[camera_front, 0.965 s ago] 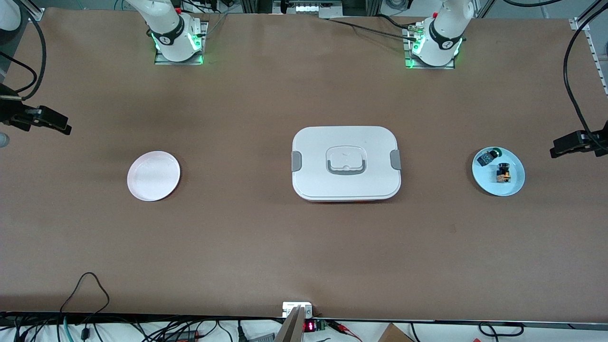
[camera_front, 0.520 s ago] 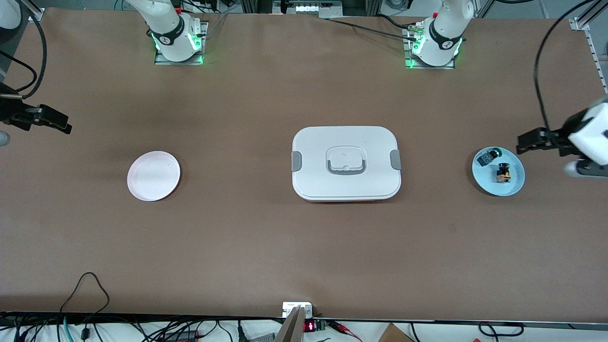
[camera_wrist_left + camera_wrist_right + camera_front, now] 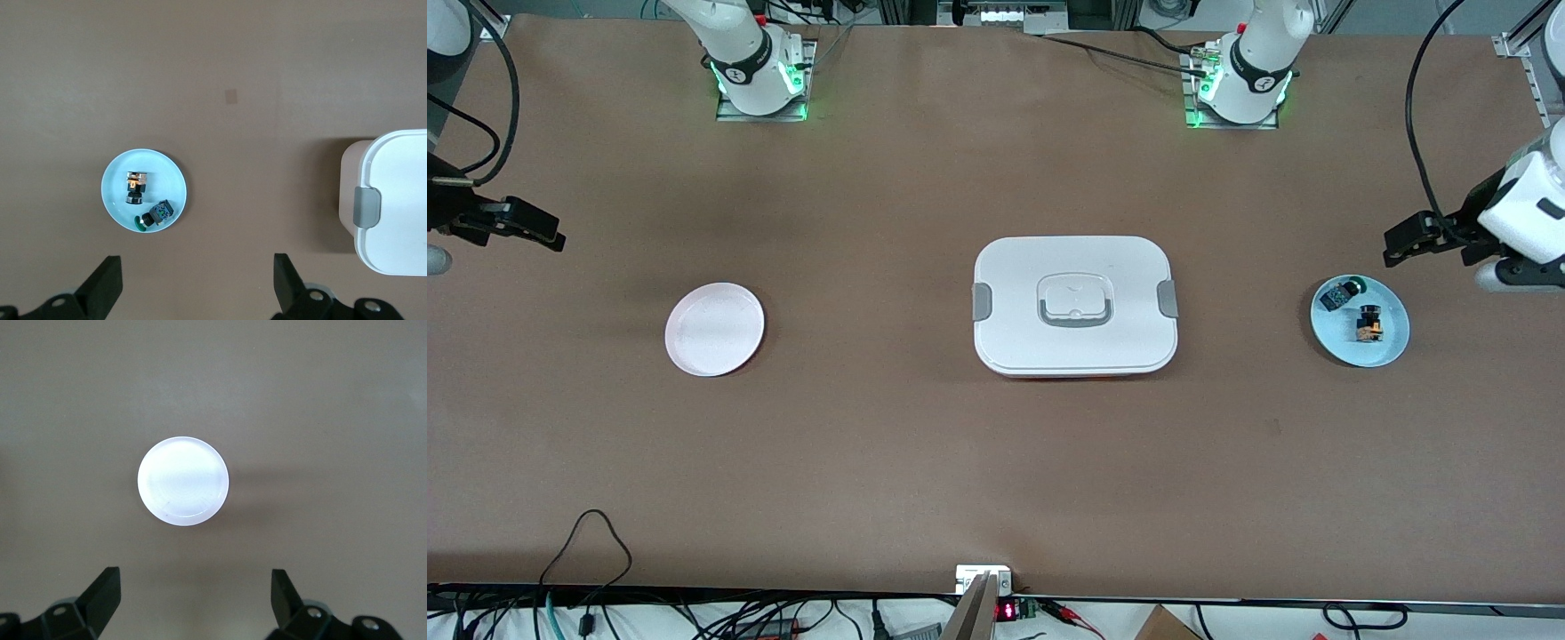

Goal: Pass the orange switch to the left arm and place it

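The orange switch [image 3: 1369, 324] [image 3: 135, 187] lies on a light blue plate [image 3: 1392, 343] [image 3: 115, 179] at the left arm's end of the table. Beside it on that plate is a green-capped switch [image 3: 1341, 293] [image 3: 155, 215]. My left gripper [image 3: 1408, 240] [image 3: 197, 268] hangs open and empty over bare table just off the plate's rim. The white box [image 3: 1014, 293] [image 3: 400, 200] sits shut at mid-table. My right gripper [image 3: 548, 229] [image 3: 195, 581] waits open and empty over bare table at the right arm's end, near a pink plate [image 3: 714, 329] [image 3: 183, 481].
Both arm bases [image 3: 758, 76] stand along the table edge farthest from the front camera. Cables [image 3: 591, 551] trail over the edge nearest that camera. Brown tabletop stretches between the box and each plate.
My left arm has swung in from the table's end, bringing its open gripper close to the blue plate. The right gripper has barely shifted. Switches, plates and box stay put.
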Tool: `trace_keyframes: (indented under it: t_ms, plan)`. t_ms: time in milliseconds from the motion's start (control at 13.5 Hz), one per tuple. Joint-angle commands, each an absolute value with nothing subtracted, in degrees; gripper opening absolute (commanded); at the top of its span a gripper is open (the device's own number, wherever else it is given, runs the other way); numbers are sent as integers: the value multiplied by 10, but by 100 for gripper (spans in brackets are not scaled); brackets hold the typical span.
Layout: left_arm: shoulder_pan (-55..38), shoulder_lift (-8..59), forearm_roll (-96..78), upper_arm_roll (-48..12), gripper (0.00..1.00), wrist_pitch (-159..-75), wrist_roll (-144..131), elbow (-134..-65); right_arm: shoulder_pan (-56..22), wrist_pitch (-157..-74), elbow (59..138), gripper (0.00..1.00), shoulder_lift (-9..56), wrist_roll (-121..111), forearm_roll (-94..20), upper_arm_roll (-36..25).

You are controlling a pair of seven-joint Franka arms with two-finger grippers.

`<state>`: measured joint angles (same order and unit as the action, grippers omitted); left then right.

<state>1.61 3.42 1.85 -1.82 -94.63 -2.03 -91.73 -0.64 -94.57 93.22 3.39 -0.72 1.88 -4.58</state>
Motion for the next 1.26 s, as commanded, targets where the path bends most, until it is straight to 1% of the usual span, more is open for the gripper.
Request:
trace_keyframes:
  t_ms: [0,223,520,1188]
  plan:
    - [11,33,17,-13,100,-953,-26,-906,-18,-947,929,100,32,-13,8,-52]
    - [47,34,9,-14,100,-958,-23,-904,-18,-944,927,100,32,-13,8,-53]
    - [61,34,11,-13,100,-954,-21,-892,-18,-947,926,100,32,-14,9,-53]
    - [56,40,18,-27,100,-938,-19,-890,-18,-945,926,100,33,-14,15,-54]
